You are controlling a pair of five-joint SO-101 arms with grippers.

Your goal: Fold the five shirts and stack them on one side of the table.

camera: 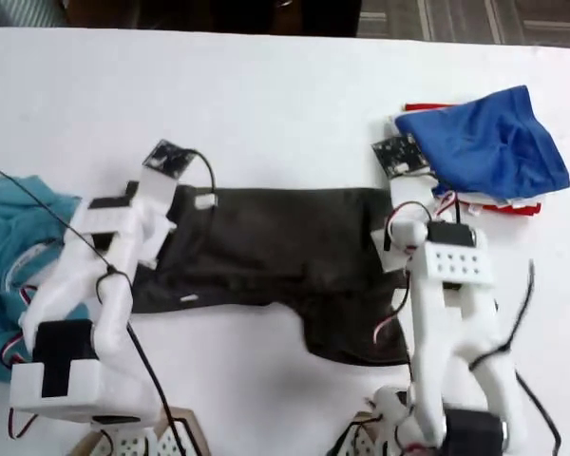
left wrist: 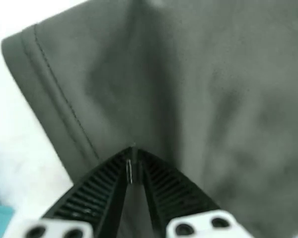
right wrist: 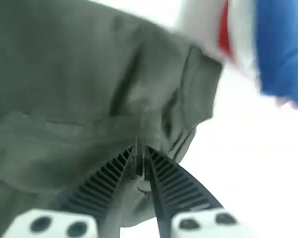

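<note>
- A teal shirt [camera: 9,256] lay crumpled at the far left edge of the white worktop [camera: 266,95], partly under the left arm.
- The left end effector [left wrist: 132,166] was at the left edge of the dark shirt [camera: 275,256]. Its ribbed black jaws were clenched tip to tip on a pinch of that cloth, just inside the stitched hem.
- The dark shirt lay spread across the middle of the worktop between the two arms. Its far edge ran fairly straight, and a loose flap hung toward the near side, right of centre.
- A small pale tag [camera: 188,299] showed on the dark shirt near its near-left edge, with any print too small to read.
- The right end effector [right wrist: 139,166] was at the dark shirt's right edge. Its jaws were pressed together on a bunched fold of the fabric, which wrinkled around the tips.
- A blue shirt [camera: 484,142] sat in a loose heap at the far right, just beyond the right arm's wrist.
- A red and white garment [camera: 499,204] lay flat beneath the blue shirt, its edges showing at the near and far sides.
</note>
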